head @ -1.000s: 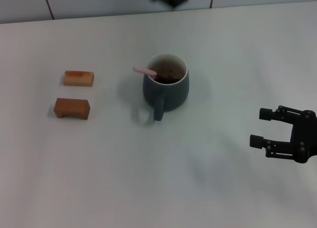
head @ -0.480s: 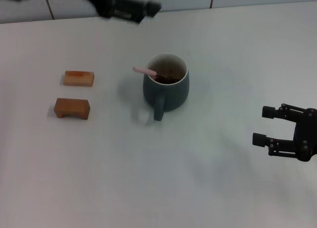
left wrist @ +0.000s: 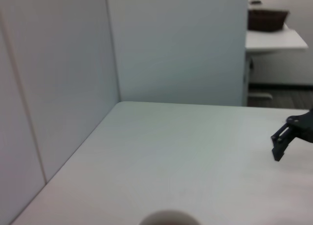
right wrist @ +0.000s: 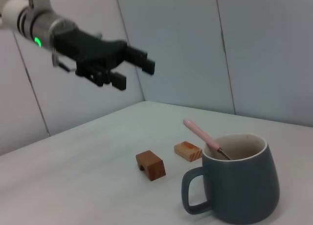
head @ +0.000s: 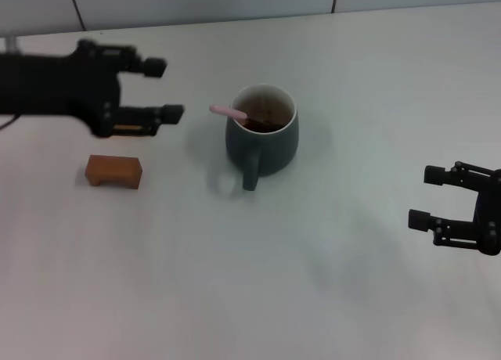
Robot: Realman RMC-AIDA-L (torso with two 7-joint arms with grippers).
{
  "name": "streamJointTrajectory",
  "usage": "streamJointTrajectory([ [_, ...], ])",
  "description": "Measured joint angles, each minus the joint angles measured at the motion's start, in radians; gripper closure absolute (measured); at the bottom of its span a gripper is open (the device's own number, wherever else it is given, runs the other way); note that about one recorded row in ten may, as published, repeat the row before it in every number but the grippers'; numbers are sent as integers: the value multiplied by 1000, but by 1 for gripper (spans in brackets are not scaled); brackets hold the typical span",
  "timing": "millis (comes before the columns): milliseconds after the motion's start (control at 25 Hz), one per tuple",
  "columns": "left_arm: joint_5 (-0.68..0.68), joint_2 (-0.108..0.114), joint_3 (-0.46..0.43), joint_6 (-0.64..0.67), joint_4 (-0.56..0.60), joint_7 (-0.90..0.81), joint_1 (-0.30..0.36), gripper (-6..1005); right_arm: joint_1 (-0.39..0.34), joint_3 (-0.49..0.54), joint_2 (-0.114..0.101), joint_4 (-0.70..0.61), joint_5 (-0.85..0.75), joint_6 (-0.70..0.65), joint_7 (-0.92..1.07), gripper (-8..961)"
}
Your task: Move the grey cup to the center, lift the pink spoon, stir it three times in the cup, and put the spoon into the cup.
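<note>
Pink spoon (head: 229, 111) in grey cup (head: 263, 140), both claws apart.

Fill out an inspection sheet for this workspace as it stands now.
Surface: white table, bare around the items.
Job's things: grey cup upright near the center, handle toward the robot; pink spoon stands in the cup, handle leaning over the rim toward the robot's left.
Clutter: two brown wooden blocks, dark one, lighter one hidden under the left arm in the head view.
Grippers: left gripper in the air to the cup's left, jaws open, empty; right gripper at the table's right, jaws open, empty.
Cables: nothing seen.
Surroundings: pale panel walls.
</note>
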Motion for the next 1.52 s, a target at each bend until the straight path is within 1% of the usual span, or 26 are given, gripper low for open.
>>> streamJointTrajectory([
  [120, 0, 0, 0, 0, 0, 0, 0, 297, -1, 12, 0, -7, 1, -15, 0, 127],
  [160, -1, 9, -44, 5, -77, 48, 4, 296, -2, 22, 0, -9, 1, -26, 0, 127],
  [200, -1, 37, -97, 9, -246, 157, 16, 296, -2, 22, 0, -9, 1, -26, 0, 127],
  [240, 1, 44, -104, 3, -291, 188, 22, 296, -2, 25, -1, -11, 1, -30, 0, 127],
  [280, 3, 45, -105, -1, -306, 199, 25, 296, -2, 25, -1, -13, 1, -33, 0, 127],
  [320, 7, 45, -105, -12, -324, 215, 29, 296, -2, 26, -1, -15, 1, -34, 1, 127],
  [360, 20, 40, -102, -35, -343, 234, 35, 296, -2, 26, -1, -17, 1, -34, 2, 127],
  [400, 20, 40, -102, -35, -343, 234, 35, 268, -2, 26, -1, -18, 1, -34, 2, 128],
  [440, 31, 34, -100, -48, -347, 239, 39, 241, -2, 26, -1, -18, 1, -35, 3, 128],
  [480, 55, 22, -100, -65, -349, 246, 42, 213, -2, 26, -1, -18, 1, -35, 3, 128],
  [560, 66, 18, -100, -69, -351, 246, 42, 158, -2, 26, 0, -18, 1, -36, 3, 128],
  [640, 82, 17, -100, -73, -359, 243, 38, 157, -2, 26, 0, -18, 1, -38, 3, 128],
  [680, 91, 22, -105, -81, -381, 238, 31, 157, -2, 26, 0, -18, 1, -41, 3, 128],
  [720, 91, 22, -105, -81, -381, 238, 31, 157, -2, 26, 0, -18, 1, -41, 3, 128],
  [880, 84, 44, -114, -104, -421, 238, 23, 156, -3, 26, 0, -17, 1, -43, 0, 127],
  [960, 78, 50, -115, -103, -427, 237, 23, 155, -3, 26, 0, -17, 0, -43, 0, 127],
  [1240, 76, 56, -139, -105, -428, 226, 24, 155, -3, 26, 0, -17, -2, -43, -3, 127],
  [1520, 75, 61, -141, -83, -421, 219, 56, 155, -8, 26, 1, -21, -2, -45, -17, 128],
])
